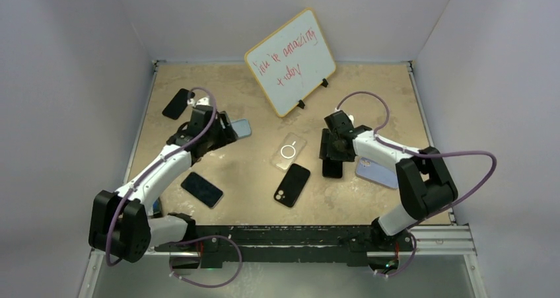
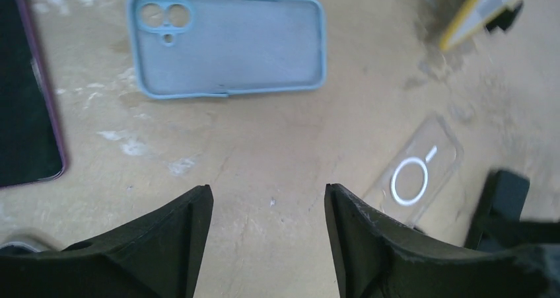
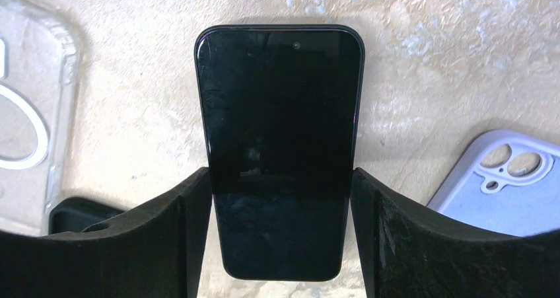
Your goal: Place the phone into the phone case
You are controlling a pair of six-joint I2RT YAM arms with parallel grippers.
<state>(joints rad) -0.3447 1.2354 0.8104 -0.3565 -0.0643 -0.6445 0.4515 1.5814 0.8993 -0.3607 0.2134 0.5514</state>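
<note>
Jaws of the right gripper are set against the two long edges of a black phone, which lies screen-up between them with its top end reaching out past the fingertips; a grip is judged to be made, though whether the phone is lifted off the table cannot be told. Jaws of the left gripper are held apart with only bare table between them. A light blue case is seen well ahead of these open jaws, hollow side up and unfilled. A clear case lies between the two pairs of jaws, and a lilac case is found just off the outer side of the right jaws. No phone is seated in any of these cases, so the task is judged to be at an early stage: a phone is taken up, while carrying, aligning and pressing in are left to be done. No brand name is made out on any phone or case; only a white ring is printed on the clear case. On the whiteboard red handwriting is seen, of which "You're amazing" can be read.
</note>
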